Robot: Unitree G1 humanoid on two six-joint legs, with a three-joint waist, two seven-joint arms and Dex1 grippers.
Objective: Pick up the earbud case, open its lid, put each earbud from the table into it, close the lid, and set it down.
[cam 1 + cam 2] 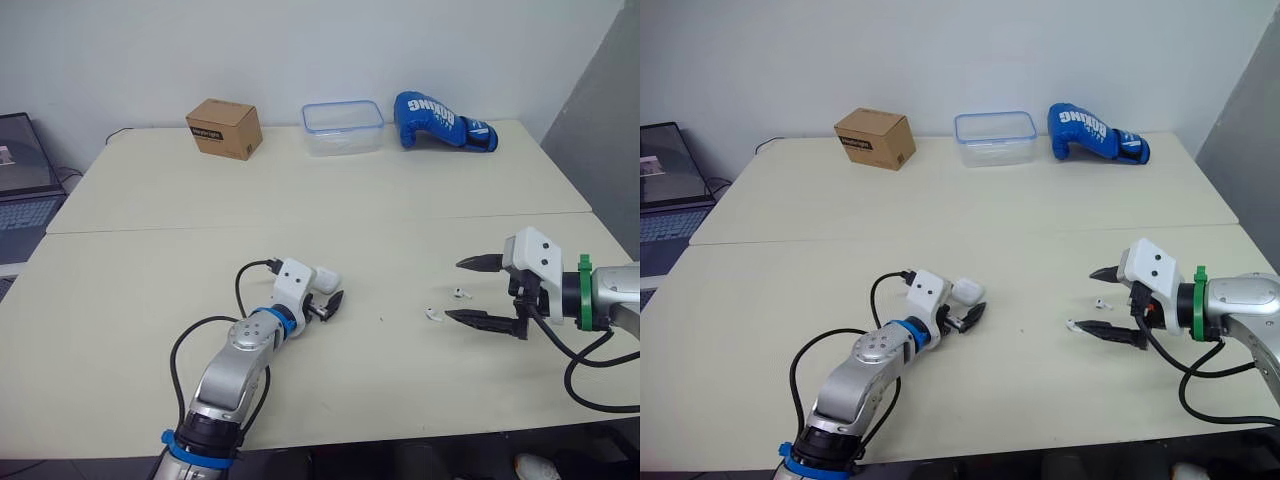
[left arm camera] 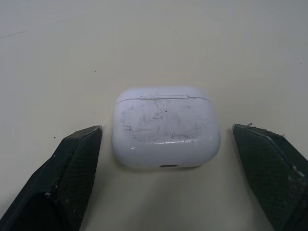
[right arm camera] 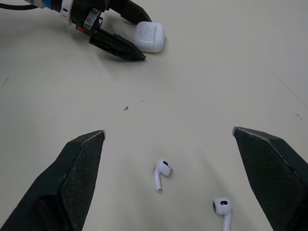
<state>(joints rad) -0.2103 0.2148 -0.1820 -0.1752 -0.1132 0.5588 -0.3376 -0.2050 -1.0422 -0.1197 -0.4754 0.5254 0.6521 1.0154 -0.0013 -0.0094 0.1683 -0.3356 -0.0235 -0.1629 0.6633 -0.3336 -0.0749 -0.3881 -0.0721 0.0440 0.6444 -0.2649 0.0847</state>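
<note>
**Holding both pincers wide open**

The left gripper (image 2: 167, 127) has its two black fingers spread, one on each side of the small white rounded earbud case (image 2: 166, 137), not touching it. The case lies on the pale table (image 1: 300, 220) with its lid shut. On the right, the right gripper (image 3: 168, 131) is spread wide too. Two little white earbuds (image 3: 161, 174) lie by its fingertips, well apart from the case. At the far edge sit a brown cardboard box (image 1: 224, 128), a clear plastic tub (image 1: 343, 127) and a blue boxing glove (image 1: 440, 120).
</note>
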